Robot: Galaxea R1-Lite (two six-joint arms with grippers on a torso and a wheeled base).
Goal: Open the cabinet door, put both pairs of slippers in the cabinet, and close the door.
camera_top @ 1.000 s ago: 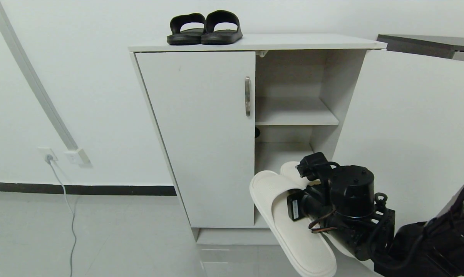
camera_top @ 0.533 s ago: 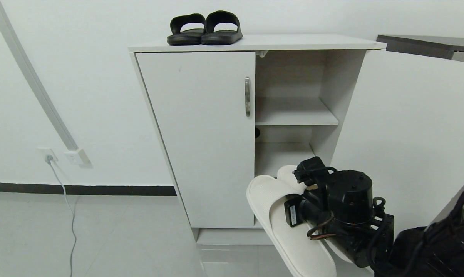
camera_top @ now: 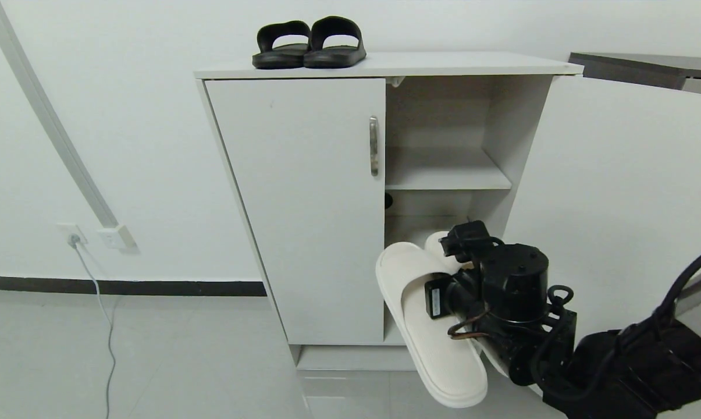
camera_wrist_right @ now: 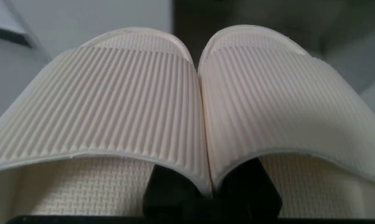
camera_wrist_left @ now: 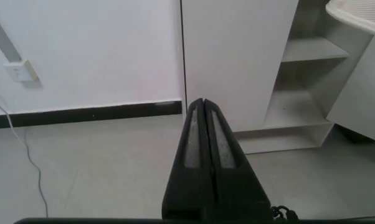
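The white cabinet (camera_top: 385, 63) has its right door (camera_top: 618, 203) swung open and its left door (camera_top: 298, 209) closed. A pair of black slippers (camera_top: 308, 43) rests on its top. My right gripper (camera_top: 443, 291) is shut on a pair of white slippers (camera_top: 426, 326), held side by side just in front of the lower compartment (camera_top: 420, 230). In the right wrist view the white slippers' (camera_wrist_right: 200, 106) ribbed straps sit over the gripper (camera_wrist_right: 212, 193). My left gripper (camera_wrist_left: 204, 109) is shut and empty, above the floor in front of the cabinet.
A middle shelf (camera_top: 443, 174) divides the open side. The closed door carries a metal handle (camera_top: 374, 145). A wall socket with a cable (camera_top: 71, 235) sits low at the left. A grey tabletop (camera_top: 647, 64) stands behind the open door. Bare floor lies left of the cabinet.
My right arm dipped slightly with the white slippers, then rose and shifted left toward the cabinet opening. The cabinet and black slippers stayed put.
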